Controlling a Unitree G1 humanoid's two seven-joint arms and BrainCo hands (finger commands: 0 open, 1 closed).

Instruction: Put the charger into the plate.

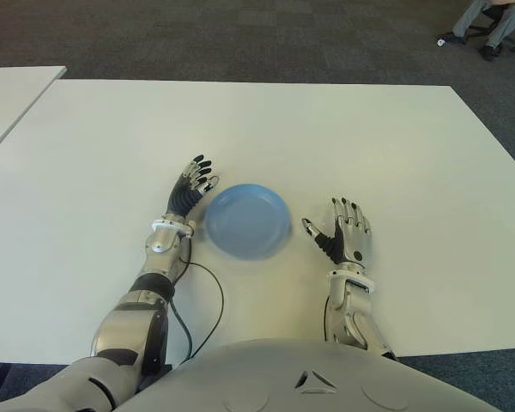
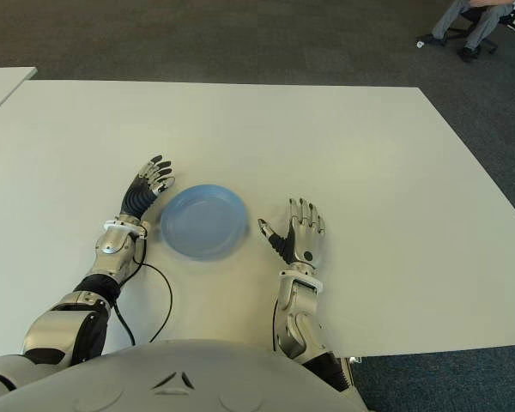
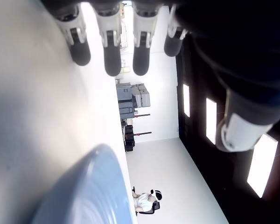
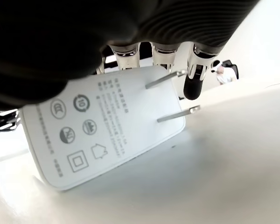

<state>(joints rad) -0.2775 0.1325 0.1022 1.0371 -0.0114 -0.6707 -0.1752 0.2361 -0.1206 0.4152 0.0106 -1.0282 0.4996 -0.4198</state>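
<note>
A blue plate (image 1: 247,220) sits on the white table (image 1: 369,137) in front of me. My left hand (image 1: 193,184) shows just left of the plate, fingers (image 3: 112,56) stretched out with nothing in them; the plate's rim (image 3: 88,191) is close by in the left wrist view. My right hand (image 1: 343,230) is a little right of the plate, fingers spread and thumb out. A white charger (image 4: 102,126) with two metal prongs lies on the table under that palm, seen only in the right wrist view. The fingers do not close on it.
A black cable (image 1: 210,300) loops on the table beside my left forearm. A second white table (image 1: 17,94) stands off to the far left. A person's legs on a chair (image 1: 489,26) show at the far right on dark carpet.
</note>
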